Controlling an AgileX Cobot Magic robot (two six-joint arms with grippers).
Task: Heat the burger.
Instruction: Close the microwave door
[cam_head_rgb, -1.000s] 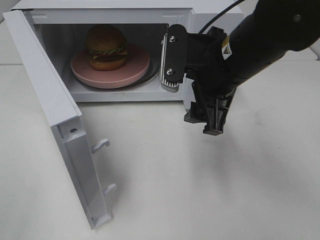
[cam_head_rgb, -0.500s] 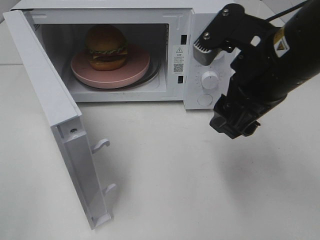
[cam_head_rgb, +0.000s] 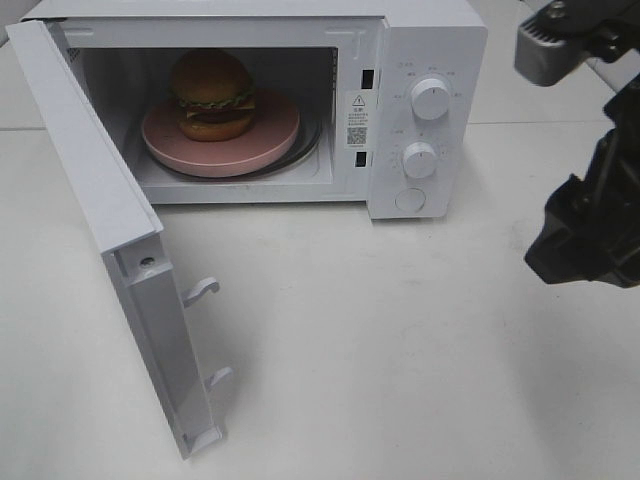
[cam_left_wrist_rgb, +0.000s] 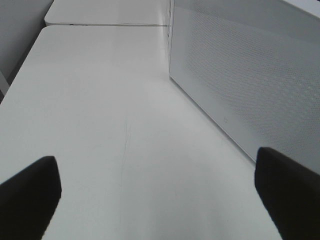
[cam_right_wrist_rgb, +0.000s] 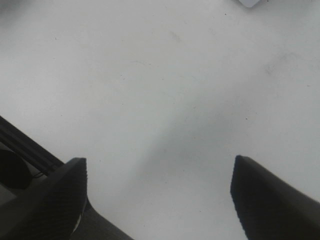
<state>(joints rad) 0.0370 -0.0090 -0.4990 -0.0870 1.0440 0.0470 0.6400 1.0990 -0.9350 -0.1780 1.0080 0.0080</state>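
The burger stands on a round pink plate inside the white microwave, whose door hangs wide open to the left. My right gripper is far from it at the right edge of the exterior view, seen there as a dark arm. It is open over bare table with nothing between its fingers. My left gripper is also open and empty, and it does not appear in the exterior view. It hovers above the table beside a white dotted microwave panel.
Two round knobs and a button sit on the microwave's control panel. Two latch hooks stick out from the open door's edge. White tabletop stretches in front of the oven.
My right arm has drawn back from the microwave's opening and swung right to the edge of the view, uncovering the control panel. Burger, plate and door stay put.
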